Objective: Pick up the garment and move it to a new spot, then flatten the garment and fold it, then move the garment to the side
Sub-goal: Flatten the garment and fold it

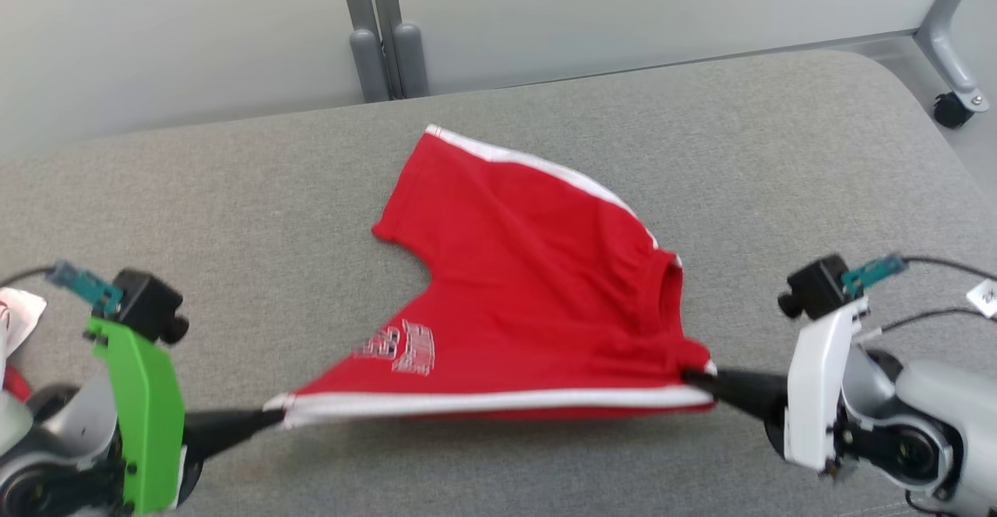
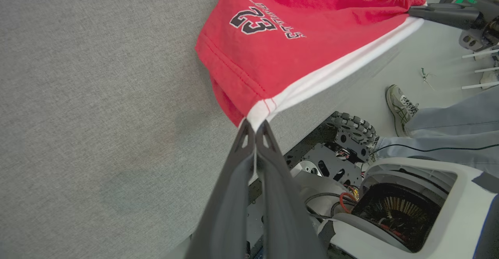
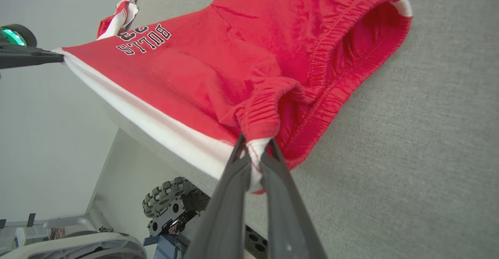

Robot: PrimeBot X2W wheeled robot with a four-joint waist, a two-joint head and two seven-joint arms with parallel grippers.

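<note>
left claw (image 1: 279, 417) and right claw (image 1: 689, 377) pinch the soft red garment (image 1: 537, 283) taut by white trim (image 1: 483, 402).

The garment (image 1: 530, 283) lies on the middle of the table (image 1: 234, 190), its far end reaching toward the far edge. Its near side runs along the table's near edge, strung between the left gripper (image 1: 276, 417), clamped on its left corner, and the right gripper (image 1: 689, 377), clamped on its right corner. Another cloth (image 1: 19, 318) sits at the left edge. Two posts (image 1: 387, 58) stand behind the far edge, and a castor (image 1: 952, 110) beyond the far right corner.
</note>
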